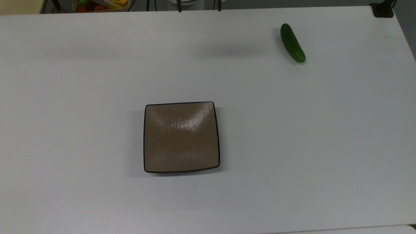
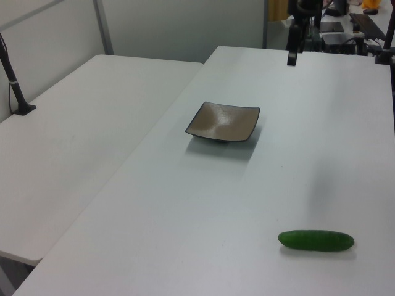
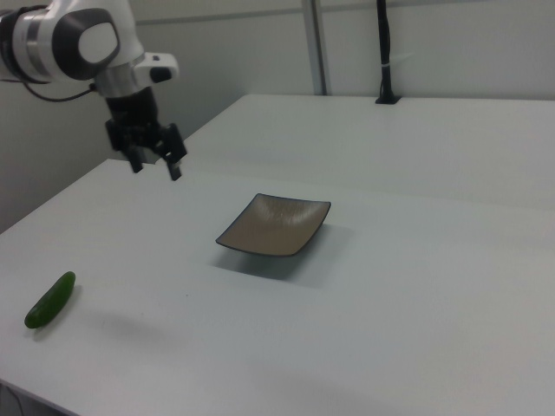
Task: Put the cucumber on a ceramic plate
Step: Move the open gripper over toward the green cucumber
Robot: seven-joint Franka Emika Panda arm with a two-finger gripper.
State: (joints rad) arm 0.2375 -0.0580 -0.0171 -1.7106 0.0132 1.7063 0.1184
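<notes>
The gripper (image 3: 156, 165) hangs in the air above the white worktop (image 1: 292, 146), its jaws spread apart with nothing between them, the fingers pointing down. In the right view the white arm (image 3: 69, 39) comes in from the upper left corner and the jaws sit well clear of the surface.

The ceramic plate (image 3: 273, 225) lies flat on the worktop below the jaws and off to the right view's right, well apart from them. It is a square, glossy brown-tan plate with a thin dark rim, and it holds nothing; its faintly rippled surface (image 1: 182, 136) is bare.

The cucumber (image 3: 50, 300), short, dark green and smooth, lies on its side on the worktop, lower than the jaws and toward the right view's left, well apart from both the jaws and the plate. In the top view the cucumber (image 1: 292, 43) rests near the far right corner.

In the left view the gripper (image 2: 292, 52) hangs beyond the plate (image 2: 223, 121), with the cucumber (image 2: 316, 240) in the foreground.

A bin of coloured produce (image 1: 100, 4) stands past the worktop's edge in the top view.
</notes>
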